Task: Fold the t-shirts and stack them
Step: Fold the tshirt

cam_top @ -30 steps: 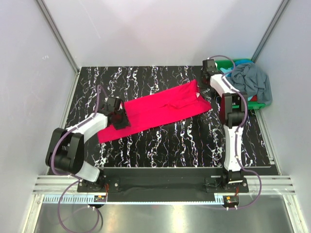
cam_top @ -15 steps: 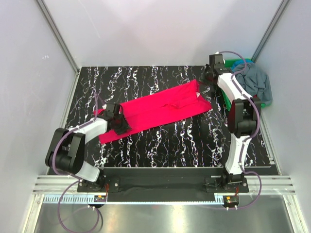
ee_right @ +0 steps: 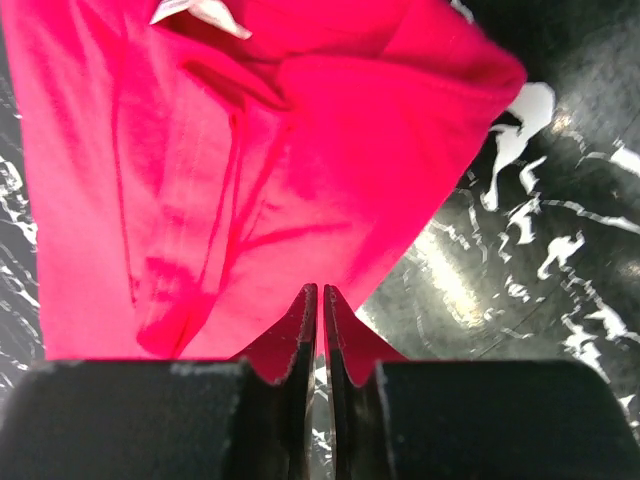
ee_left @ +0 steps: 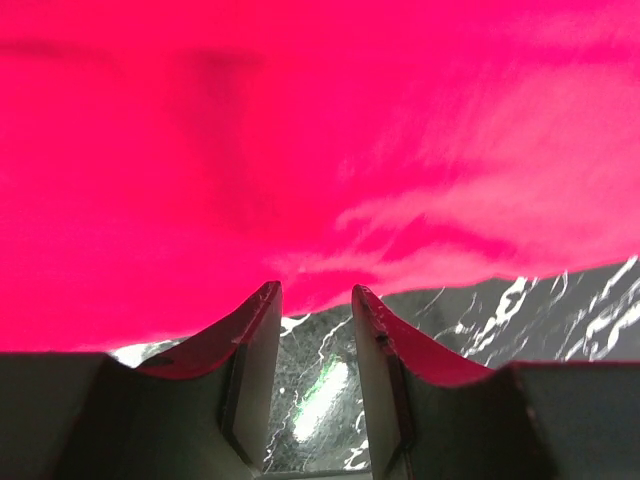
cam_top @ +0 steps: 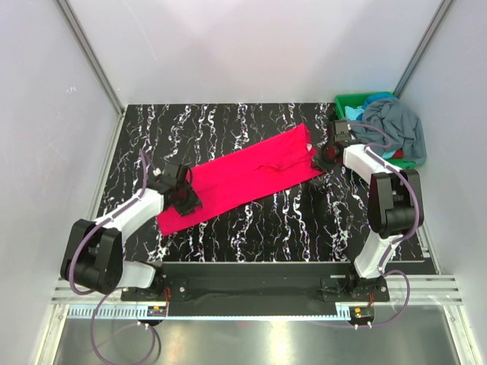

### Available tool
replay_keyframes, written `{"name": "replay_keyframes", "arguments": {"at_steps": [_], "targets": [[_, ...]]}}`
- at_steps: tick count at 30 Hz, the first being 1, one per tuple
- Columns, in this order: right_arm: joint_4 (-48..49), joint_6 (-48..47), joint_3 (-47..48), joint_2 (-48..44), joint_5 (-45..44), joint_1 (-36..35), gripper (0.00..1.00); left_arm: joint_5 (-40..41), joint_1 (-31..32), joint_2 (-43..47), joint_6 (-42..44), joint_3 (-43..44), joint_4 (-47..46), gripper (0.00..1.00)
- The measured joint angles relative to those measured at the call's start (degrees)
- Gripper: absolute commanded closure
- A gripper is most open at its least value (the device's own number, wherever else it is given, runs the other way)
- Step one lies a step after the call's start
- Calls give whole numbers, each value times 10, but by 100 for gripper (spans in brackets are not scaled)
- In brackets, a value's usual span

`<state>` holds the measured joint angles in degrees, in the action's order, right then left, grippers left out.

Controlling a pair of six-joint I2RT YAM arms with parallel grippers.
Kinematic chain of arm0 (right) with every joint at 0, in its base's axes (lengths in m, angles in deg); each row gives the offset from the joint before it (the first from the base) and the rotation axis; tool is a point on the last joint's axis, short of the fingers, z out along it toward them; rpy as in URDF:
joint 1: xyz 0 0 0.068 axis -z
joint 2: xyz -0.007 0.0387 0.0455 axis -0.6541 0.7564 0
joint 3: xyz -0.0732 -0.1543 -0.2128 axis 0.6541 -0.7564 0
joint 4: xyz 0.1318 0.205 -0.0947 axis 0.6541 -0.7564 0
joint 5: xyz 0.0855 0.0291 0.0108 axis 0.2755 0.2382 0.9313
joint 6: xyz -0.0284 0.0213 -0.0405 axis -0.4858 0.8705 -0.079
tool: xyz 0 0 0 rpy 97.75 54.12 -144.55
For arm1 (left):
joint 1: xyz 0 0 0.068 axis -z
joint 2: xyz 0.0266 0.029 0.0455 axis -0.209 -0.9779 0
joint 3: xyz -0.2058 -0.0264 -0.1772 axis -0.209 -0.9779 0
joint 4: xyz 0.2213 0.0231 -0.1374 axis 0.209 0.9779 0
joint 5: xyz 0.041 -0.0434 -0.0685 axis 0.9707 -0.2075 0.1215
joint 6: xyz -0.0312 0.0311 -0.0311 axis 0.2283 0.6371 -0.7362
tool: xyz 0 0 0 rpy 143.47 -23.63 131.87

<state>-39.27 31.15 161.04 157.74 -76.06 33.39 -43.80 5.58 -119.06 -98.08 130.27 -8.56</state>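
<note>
**A:** How are the left pincer's [ee_left: 315, 290] jaws standing?

**B:** They are standing apart with nothing between them. The table [ee_left: 318, 400] is showing through the gap.

**A:** Where is the red shirt [cam_top: 251, 171] lying from there?

**B:** It is lying just ahead of the tips, with its near edge right at them, and it is filling everything beyond. Seen from above, that pincer is sitting at the shirt's lower-left end.

**A:** And the right pincer [ee_right: 319, 292]?

**B:** Its jaws are standing barely apart, with only a thin slit showing between them. I cannot tell whether the tips are nipping the hem.

**A:** Where is the shirt from that one?

**B:** It is spreading ahead of the tips and off to their left, flat on the table. Its creases are running away from the pincer. A white label [ee_right: 200, 12] is showing at the far end, ahead and to the left. The marbled table is showing to the right of the tips.

**A:** So the shirt is stretching between the two?

**B:** Yes, it is lying as a long band with one pincer at each end.

**A:** And the other shirts?

**B:** The grey shirt [cam_top: 396, 125] is slumping over the bin [cam_top: 351, 99], near the right pincer and behind it, on the side away from the red shirt. The teal shirt [cam_top: 351, 113] is peeking out beside the grey one. Both are lying well apart from the left pincer.
</note>
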Motion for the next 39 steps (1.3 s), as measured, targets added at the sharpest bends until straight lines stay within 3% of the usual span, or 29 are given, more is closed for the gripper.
{"name": "replay_keyframes", "arguments": {"at_steps": [8,17,22,30,35,39], "targets": [[28,9,-4,16,-47,-12,87,93,0,20,21,76,70,59],[17,-8,31,89,-72,-11,89,110,0,48,98,146,89,57],[-27,-51,150,165,-82,-11,91,95,0,48,145,166,72,55],[-99,-138,428,334,-83,-9,90,11,0,22,200,159,36,55],[-137,-178,603,432,-72,-4,83,-28,0,7,216,141,27,55],[-165,-178,598,420,-62,3,72,-36,0,21,229,141,22,54]]}}
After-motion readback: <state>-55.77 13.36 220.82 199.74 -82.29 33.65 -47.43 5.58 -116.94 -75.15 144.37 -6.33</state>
